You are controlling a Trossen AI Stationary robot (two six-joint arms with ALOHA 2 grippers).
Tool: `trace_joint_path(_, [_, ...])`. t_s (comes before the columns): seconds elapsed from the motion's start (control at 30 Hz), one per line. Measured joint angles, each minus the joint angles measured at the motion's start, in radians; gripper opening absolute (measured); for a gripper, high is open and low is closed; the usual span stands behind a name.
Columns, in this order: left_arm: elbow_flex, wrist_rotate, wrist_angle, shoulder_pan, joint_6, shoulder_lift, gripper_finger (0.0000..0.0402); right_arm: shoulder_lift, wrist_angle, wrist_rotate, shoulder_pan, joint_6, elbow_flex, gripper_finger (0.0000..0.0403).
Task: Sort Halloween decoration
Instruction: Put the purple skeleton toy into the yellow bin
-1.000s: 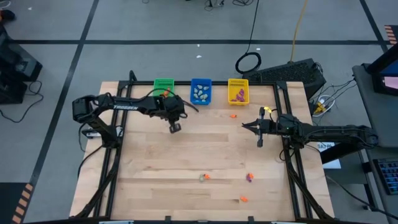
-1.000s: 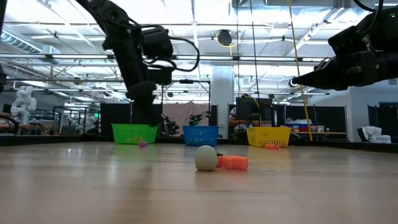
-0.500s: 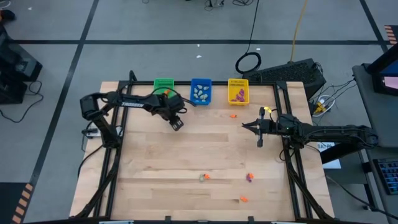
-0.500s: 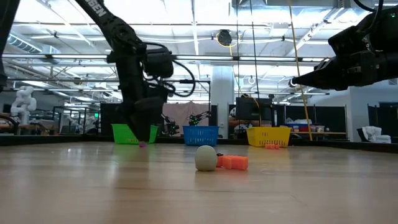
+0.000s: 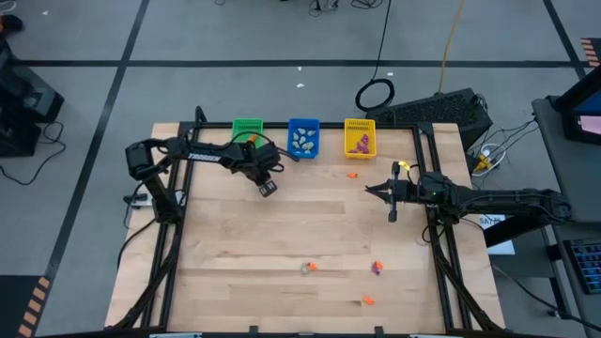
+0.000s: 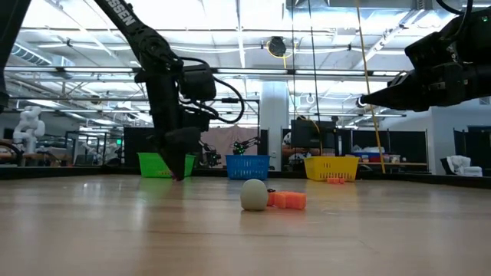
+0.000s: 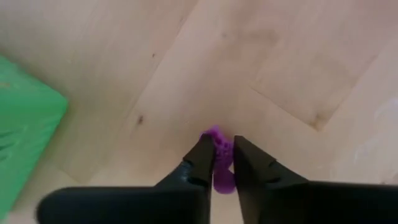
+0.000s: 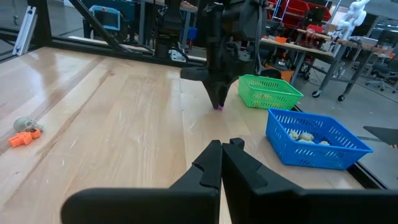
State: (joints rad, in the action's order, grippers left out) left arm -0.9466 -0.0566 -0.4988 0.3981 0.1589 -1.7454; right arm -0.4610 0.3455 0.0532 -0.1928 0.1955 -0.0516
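Observation:
My left gripper (image 5: pixel 267 189) points down at the table, just in front of the green bin (image 5: pixel 248 130), and is closing on a small purple trinket (image 7: pixel 221 165). More trinkets lie loose. An orange one (image 5: pixel 352 174) is by the yellow bin (image 5: pixel 360 138). A pale ball with an orange piece (image 5: pixel 307 268), a purple-and-orange one (image 5: pixel 377 268) and an orange one (image 5: pixel 367 300) lie toward the near edge. My right gripper (image 5: pixel 370 189) hangs shut and level above the table's right side, holding nothing. My left gripper has the purple trinket between its two fingertips (image 7: pixel 202 158), and the trinket's end (image 7: pixel 216 132) sticks out past them. The fingers come from above, pointing steeply down. In the low view the fingertips (image 6: pixel 178 175) reach the tabletop, so the trinket is still down at the table.
Green, blue (image 5: pixel 303 138) and yellow bins stand in a row along the far edge, and the blue and yellow ones hold trinkets. A black frame rail (image 5: pixel 434 235) runs along each side of the table. Bare wood (image 5: pixel 282 225) lies between the arms.
My left gripper has come down from above the table onto the purple trinket in front of the green bin, rolling a little on the way. Its fingers were nearly shut half a second ago and are now closing on the trinket. The trinket has stayed in place.

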Motion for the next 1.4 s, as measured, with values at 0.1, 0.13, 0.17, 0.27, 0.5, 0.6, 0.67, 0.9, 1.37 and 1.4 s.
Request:
trace_joint_path(0.1, [0.000, -0.004, -0.001, -0.005, -0.047, 0.002, 0.0013, 0.000, 0.000, 0.000, 0.000, 0.000, 0.000, 0.0000])
trace_joint_path(0.13, [0.001, -0.007, -0.001, -0.007, -0.063, 0.008, 0.0010, 0.000, 0.000, 0.000, 0.000, 0.000, 0.000, 0.0000])
trace_joint_path(0.17, [0.002, -0.009, -0.002, -0.011, -0.079, 0.013, 0.0009, 0.000, 0.000, 0.000, 0.000, 0.000, 0.000, 0.0000])
trace_joint_path(0.27, [0.006, -0.006, -0.002, -0.027, -0.116, 0.034, 0.0008, 0.000, 0.000, 0.000, 0.000, 0.000, 0.000, 0.0000])
trace_joint_path(0.5, [0.006, 0.044, 0.030, -0.089, -0.139, 0.092, 0.0001, 0.000, 0.000, 0.000, 0.000, 0.000, 0.000, 0.0000])
trace_joint_path(0.6, [0.006, 0.083, 0.065, -0.132, -0.131, 0.096, 0.0001, 0.000, 0.000, 0.000, 0.000, 0.000, 0.000, 0.0000])
trace_joint_path(0.67, [0.006, 0.095, 0.099, -0.161, -0.116, 0.096, 0.0001, 0.000, 0.000, 0.000, 0.000, 0.000, 0.000, 0.0000])
trace_joint_path(0.9, [0.005, 0.119, 0.236, -0.247, -0.086, 0.097, 0.0001, 0.000, 0.000, 0.000, 0.000, 0.000, 0.000, 0.0000])
trace_joint_path(1.37, [-0.106, 0.169, 0.392, -0.270, -0.088, 0.017, 0.0000, 0.000, 0.000, 0.000, 0.000, 0.000, 0.000, 0.0000])
trace_joint_path(1.4, [-0.119, 0.169, 0.390, -0.270, -0.091, 0.005, 0.0000, 0.000, 0.000, 0.000, 0.000, 0.000, 0.000, 0.0000])
